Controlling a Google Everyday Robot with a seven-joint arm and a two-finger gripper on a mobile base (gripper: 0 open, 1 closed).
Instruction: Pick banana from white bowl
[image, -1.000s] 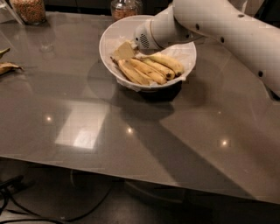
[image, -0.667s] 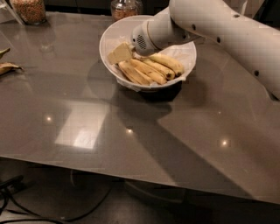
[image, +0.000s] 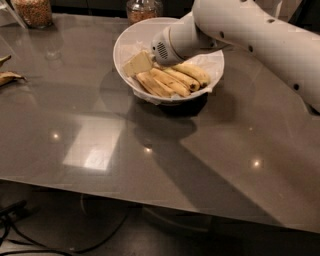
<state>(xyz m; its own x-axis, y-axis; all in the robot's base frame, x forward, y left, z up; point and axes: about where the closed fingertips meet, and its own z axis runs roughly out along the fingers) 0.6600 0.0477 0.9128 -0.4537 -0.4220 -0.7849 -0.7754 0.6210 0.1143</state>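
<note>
The pincer is seen at nine o'clock inside the wide white paper-lined bowl; its grip cannot be told. The thick curved yellow banana, crowded by slimmer bananas, could be missed.

banana in white bowl; hand inside

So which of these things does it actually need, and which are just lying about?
Needed: thick curved banana; white bowl; pincer, down inside the bowl's left side.
Lying about: slimmer bananas; two glass jars; banana peel, far left.
</note>
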